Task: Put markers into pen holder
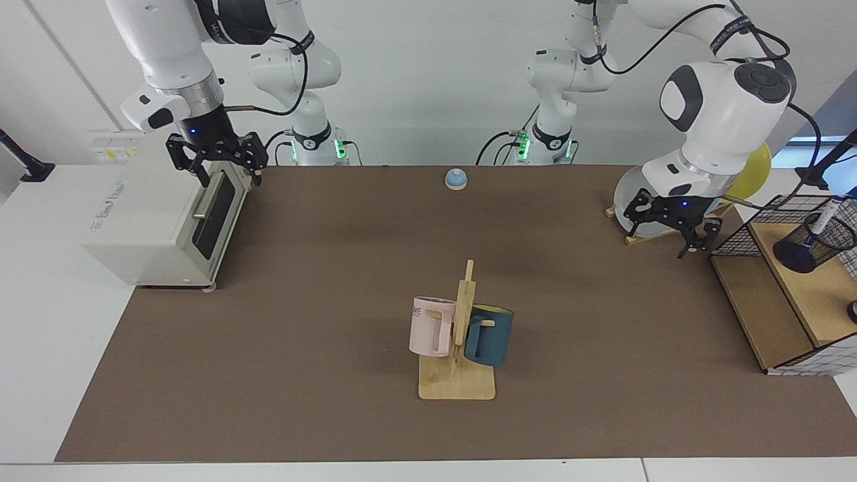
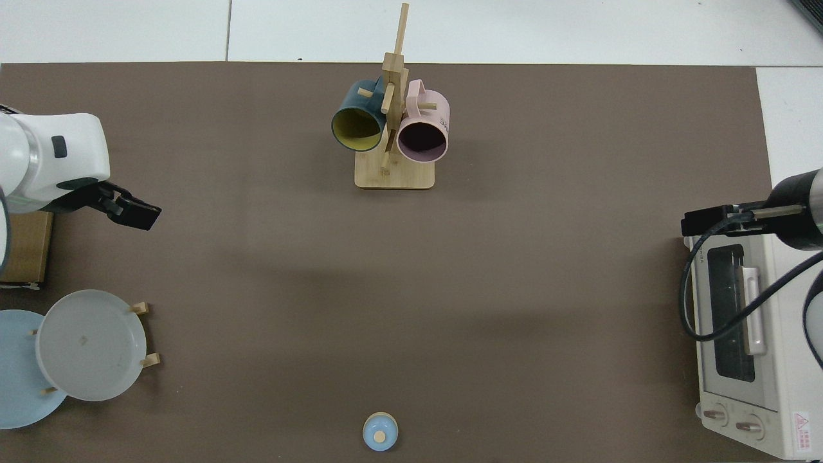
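Standing tilted in the black wire-mesh pen holder [image 1: 812,244] at the far right, the slim white marker [image 1: 826,215] is being left alone; the left gripper [image 1: 666,224], fingers spread and empty, is being held beside the round grey plate [image 1: 633,201], while the right gripper [image 1: 217,161], also spread, is being held over the boxy white oven [image 1: 154,221].

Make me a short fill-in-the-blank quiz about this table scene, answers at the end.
1. The marker stands inside the black mesh ____.
2. The pink mug and the teal mug hang on a wooden ____.
3. The right hand hovers over the white ____.
4. The left hand, empty, is in front of the grey ____.

Answers: pen holder; rack; toaster oven; plate
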Robot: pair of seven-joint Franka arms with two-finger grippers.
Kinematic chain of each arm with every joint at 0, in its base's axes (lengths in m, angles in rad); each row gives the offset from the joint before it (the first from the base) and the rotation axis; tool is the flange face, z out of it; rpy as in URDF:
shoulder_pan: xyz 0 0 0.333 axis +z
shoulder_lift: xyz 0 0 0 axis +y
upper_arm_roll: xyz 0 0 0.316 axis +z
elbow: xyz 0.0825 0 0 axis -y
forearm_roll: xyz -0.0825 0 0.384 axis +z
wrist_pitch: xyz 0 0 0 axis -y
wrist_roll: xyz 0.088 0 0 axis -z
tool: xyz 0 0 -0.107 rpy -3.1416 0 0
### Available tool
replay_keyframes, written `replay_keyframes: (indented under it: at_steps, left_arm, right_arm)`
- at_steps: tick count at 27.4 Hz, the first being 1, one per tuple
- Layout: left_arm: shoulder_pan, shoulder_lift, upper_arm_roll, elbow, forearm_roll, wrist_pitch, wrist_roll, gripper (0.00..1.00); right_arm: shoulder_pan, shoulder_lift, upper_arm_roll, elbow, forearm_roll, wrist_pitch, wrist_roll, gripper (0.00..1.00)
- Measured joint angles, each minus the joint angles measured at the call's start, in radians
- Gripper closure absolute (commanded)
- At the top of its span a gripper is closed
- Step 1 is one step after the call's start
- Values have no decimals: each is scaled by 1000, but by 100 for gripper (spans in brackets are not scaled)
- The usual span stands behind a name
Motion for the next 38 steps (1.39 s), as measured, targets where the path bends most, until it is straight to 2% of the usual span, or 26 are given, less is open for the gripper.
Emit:
replay_keyframes:
  at_steps: [12, 22, 38]
  left_arm:
    - [-1, -115, -44, 1, 4, -135, -429, 0]
    - [1, -125, -31, 22, 5, -133, -445, 0]
    - [8, -130, -34, 29, 5, -233, -497, 0]
  right_arm:
    - [-8, 0, -2, -5, 3, -30, 0, 0]
    - [-11, 0, -2, -4, 3, -30, 0, 0]
    - [-11, 0, -1, -4, 4, -30, 0, 0]
